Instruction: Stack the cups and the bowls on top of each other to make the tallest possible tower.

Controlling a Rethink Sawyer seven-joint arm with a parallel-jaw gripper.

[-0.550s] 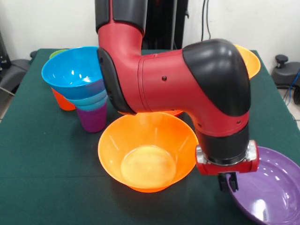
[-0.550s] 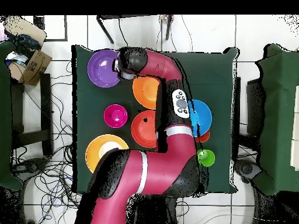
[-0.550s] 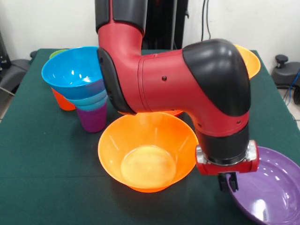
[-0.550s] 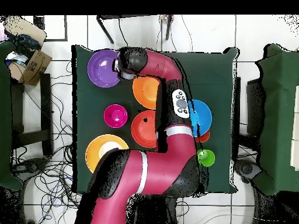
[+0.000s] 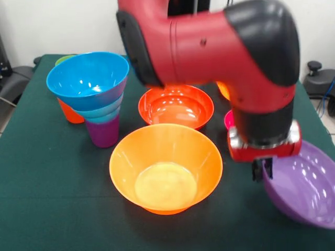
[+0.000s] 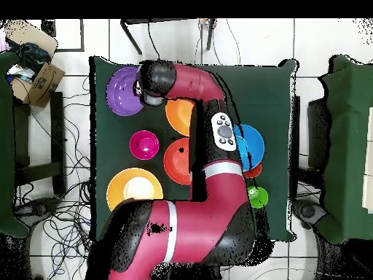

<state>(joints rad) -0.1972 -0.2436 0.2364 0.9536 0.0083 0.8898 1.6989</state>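
Purple bowl point(image 5: 306, 185) sat tilted near a table corner, gripper point(image 5: 263, 168) pinching its rim, probably to lift it onto the tower point(image 5: 94, 89), which stood by the opposite edge with the blue bowl point(image 5: 88, 73) topping it.

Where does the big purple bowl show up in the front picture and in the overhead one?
Front view: the purple bowl sits tilted at the lower right corner, with the gripper at its left rim.
Overhead view: it lies at the table's upper left, beside the arm's black end.
Shared landmark: the large orange bowl next to it, left of it in the front view, right of it from overhead.
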